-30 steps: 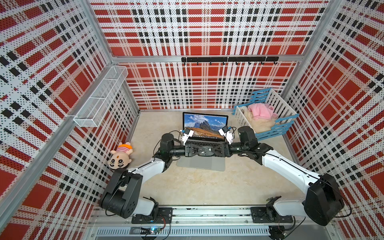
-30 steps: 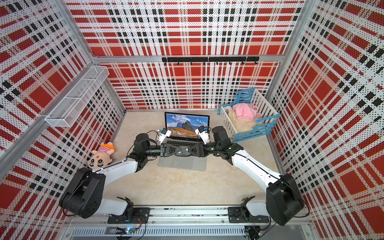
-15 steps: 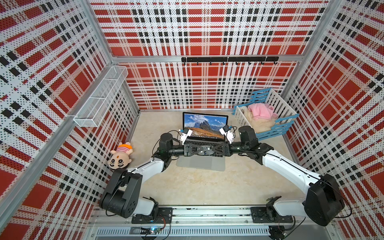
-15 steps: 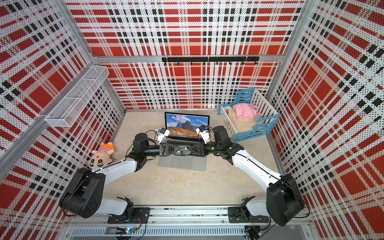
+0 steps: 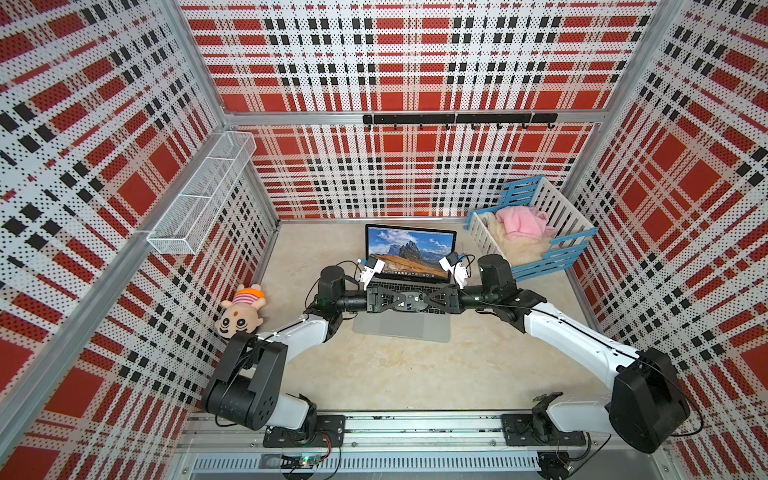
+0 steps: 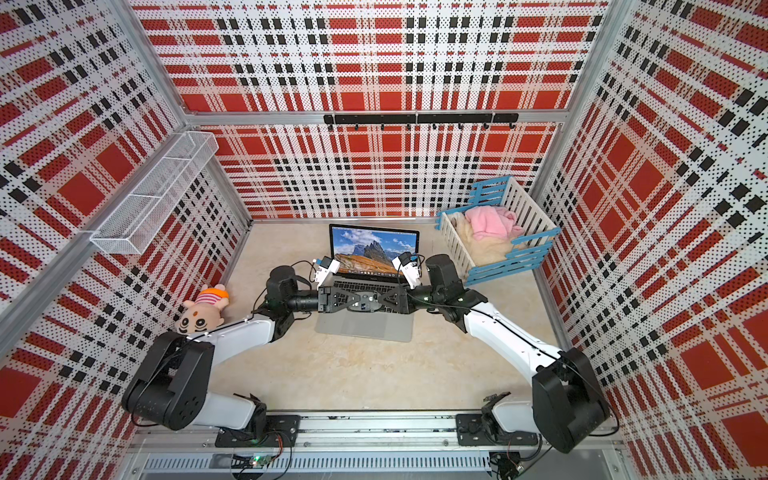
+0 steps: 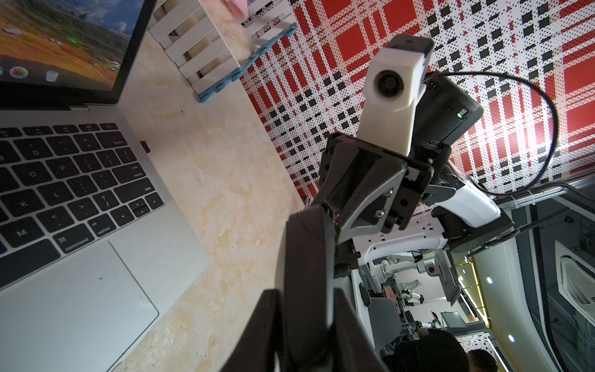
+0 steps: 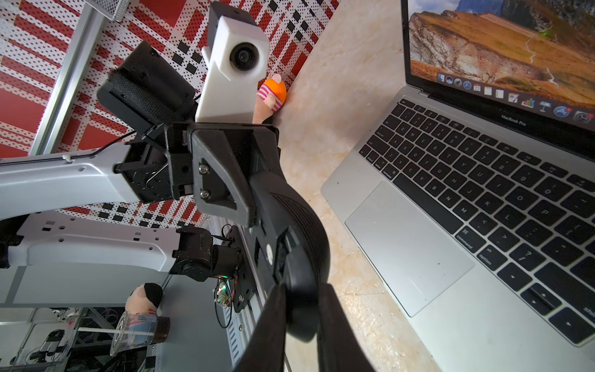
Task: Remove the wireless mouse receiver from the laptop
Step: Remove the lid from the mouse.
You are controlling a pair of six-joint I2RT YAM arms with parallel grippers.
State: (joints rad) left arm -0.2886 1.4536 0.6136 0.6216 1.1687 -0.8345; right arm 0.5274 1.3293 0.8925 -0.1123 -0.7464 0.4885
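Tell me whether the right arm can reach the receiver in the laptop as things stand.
Probably not yet: the right gripper has its jaws shut on the black mouse, shared with the left gripper above the laptop. The receiver juts from the laptop's edge over bare table, so release first.

Far right: blue-and-white slatted crate (image 5: 536, 259) holding a pink cloth (image 5: 521, 222) over a cream one (image 5: 513, 248). Left: plush doll (image 5: 241, 312) lying on the beige tabletop (image 5: 415, 374). Left wall: white wire basket (image 5: 203, 199). Far wall: black hook rail (image 5: 457, 119). Centre, aloft: black mouse (image 8: 299, 232).

2 top views high above, looking down, 2 wrist views close, both sharing laptop (image 7: 180, 244)
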